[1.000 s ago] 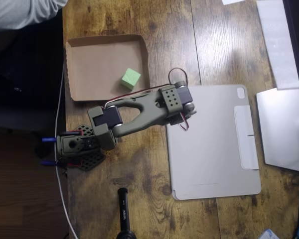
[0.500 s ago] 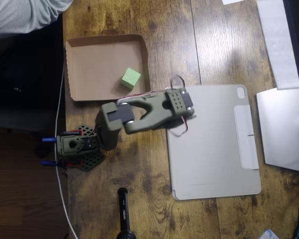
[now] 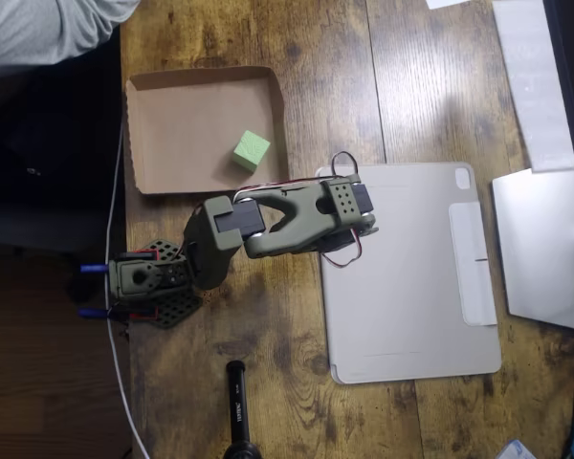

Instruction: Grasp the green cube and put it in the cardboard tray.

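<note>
A small light-green cube [image 3: 251, 150] sits inside the brown cardboard tray [image 3: 177, 124] in the upper left of the overhead view, resting on the tray's flat bottom near its right-hand wall and toward the lower right corner. It is the tray's sole content; the rest of the plain floor lies bare between the low upturned edges. The tray itself lies flat on the dark, knotted wooden table [image 3: 316, 76], its left edge close to the table's left border.

Just below and to the right of the tray, the olive-green robot arm [image 3: 277, 222] stretches from its black perforated base [image 3: 153, 285] at the lower left toward the centre of the frame, where its wrist end [image 3: 344, 206] overlaps the upper left corner of a flat grey-beige tablet cover [image 3: 411, 273]. The fingers are tucked beneath the wrist housing, and whether they are spread or closed cannot be told; red and black wires loop out around that end. The arm is apart from the cube and the tray.

A grey-sleeved arm [image 3: 48, 29] of a person fills the top left corner. A white cable [image 3: 115, 239] runs down the table's left edge.
</note>
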Tool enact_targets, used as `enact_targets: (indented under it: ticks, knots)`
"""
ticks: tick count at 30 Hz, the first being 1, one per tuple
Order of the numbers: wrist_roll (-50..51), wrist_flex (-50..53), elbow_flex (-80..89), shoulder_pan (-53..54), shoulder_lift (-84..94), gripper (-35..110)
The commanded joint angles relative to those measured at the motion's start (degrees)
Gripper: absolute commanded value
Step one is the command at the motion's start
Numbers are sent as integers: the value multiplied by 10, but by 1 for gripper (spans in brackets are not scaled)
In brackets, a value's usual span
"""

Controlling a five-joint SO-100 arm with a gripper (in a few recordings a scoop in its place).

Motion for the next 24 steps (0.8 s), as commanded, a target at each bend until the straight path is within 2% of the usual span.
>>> enact_targets:
  ticks: [1,24]
  knots:
    - [7,12,1,-12,11,4]
    - [11,5,5,-22,15,4]
